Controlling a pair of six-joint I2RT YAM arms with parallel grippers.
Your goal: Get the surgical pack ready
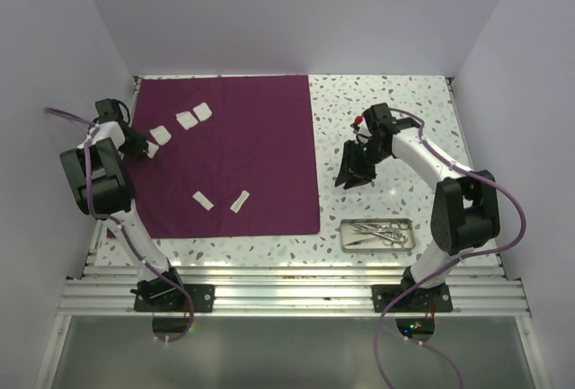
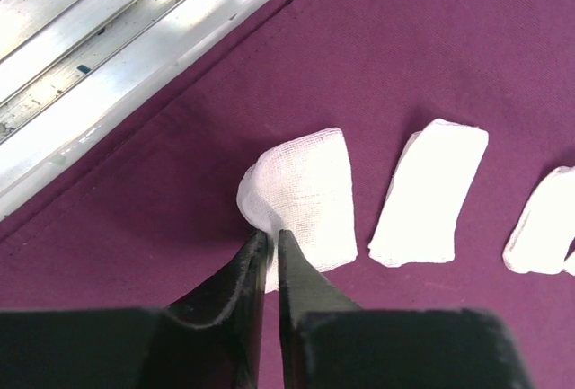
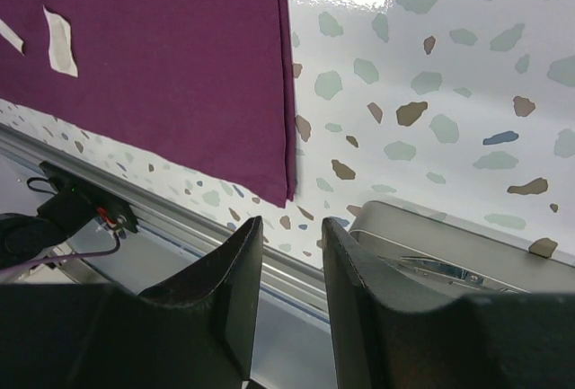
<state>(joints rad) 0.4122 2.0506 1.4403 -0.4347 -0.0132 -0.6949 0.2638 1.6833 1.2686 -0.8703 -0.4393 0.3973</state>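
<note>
The plum-purple cloth (image 1: 260,164) is spread flat on the speckled table (image 1: 395,110), with small white pads (image 1: 203,110) scattered over it. One gauze pad (image 2: 310,187) near the cloth's left edge is pinched at its corner by the left gripper (image 2: 272,238). The right gripper (image 3: 289,227) is held with its fingers apart and empty over the table right of the cloth, and the scissor-like instruments (image 1: 377,232) are laid in the steel tray (image 1: 345,236) near the front edge.

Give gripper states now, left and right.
Left gripper: closed on the edge of a gauze pad.
Right gripper: open, holding nothing.
</note>
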